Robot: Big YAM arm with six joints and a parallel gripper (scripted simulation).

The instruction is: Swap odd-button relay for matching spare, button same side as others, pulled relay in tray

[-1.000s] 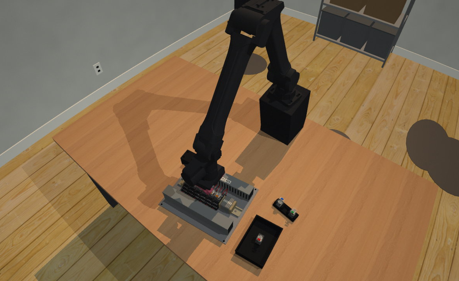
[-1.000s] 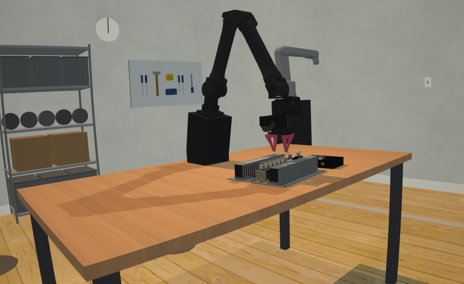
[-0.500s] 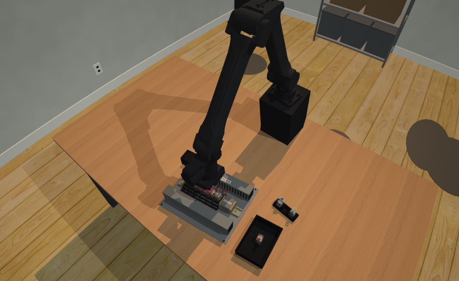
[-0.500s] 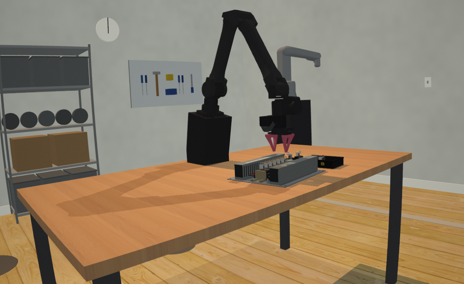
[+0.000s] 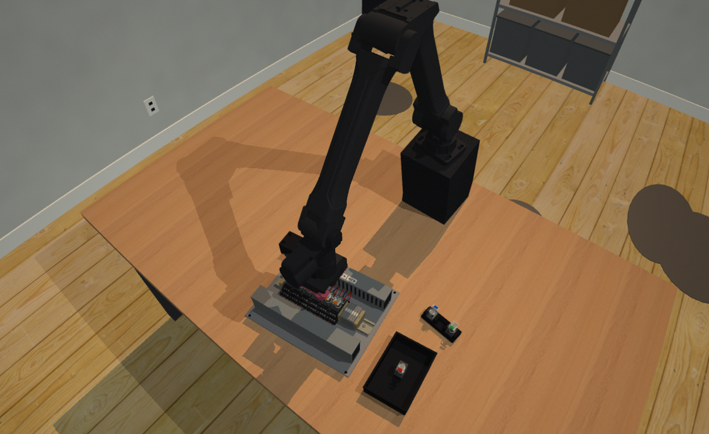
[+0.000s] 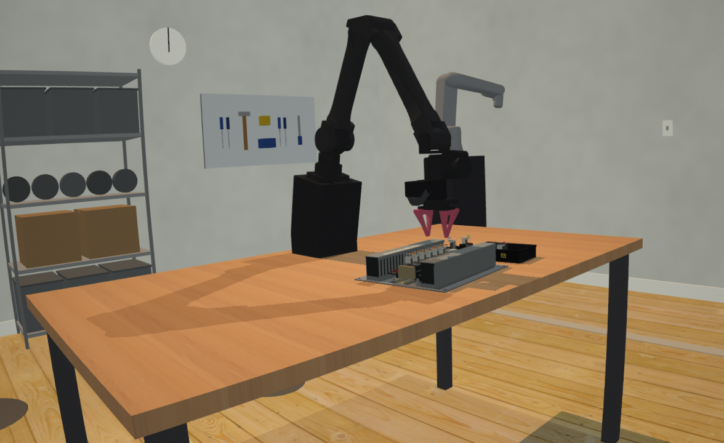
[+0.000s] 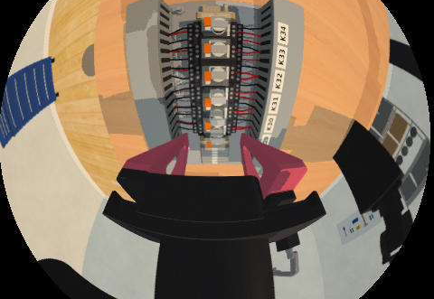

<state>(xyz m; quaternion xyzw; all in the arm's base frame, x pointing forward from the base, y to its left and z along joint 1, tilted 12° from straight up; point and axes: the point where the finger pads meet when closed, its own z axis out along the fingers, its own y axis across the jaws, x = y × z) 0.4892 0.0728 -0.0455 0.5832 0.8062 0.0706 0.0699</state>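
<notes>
My gripper (image 6: 437, 236) (image 7: 214, 137) is open and empty, its pink fingers above the relay row, near its lower end in the wrist view. Several clear relays stand in the row of black sockets, one of them this relay (image 7: 219, 75); every visible test button, such as this orange button (image 7: 207, 76), is orange and on the left side there. Whether all tops are level is too small to tell. A relay with a red button (image 5: 400, 369) rests in the black tray (image 5: 384, 378) (image 6: 521, 253). The black holder (image 5: 442, 323) carries a blue-button relay (image 5: 432, 312) and a green-button relay (image 5: 453, 327).
Grey wire ducts (image 5: 305, 327) (image 7: 289, 60) run along both sides of the row, with red and black wires between. Beige terminal blocks (image 5: 351, 316) stand at one row end. The tray and holder lie beside the panel. The arm covers part of the row in the top view.
</notes>
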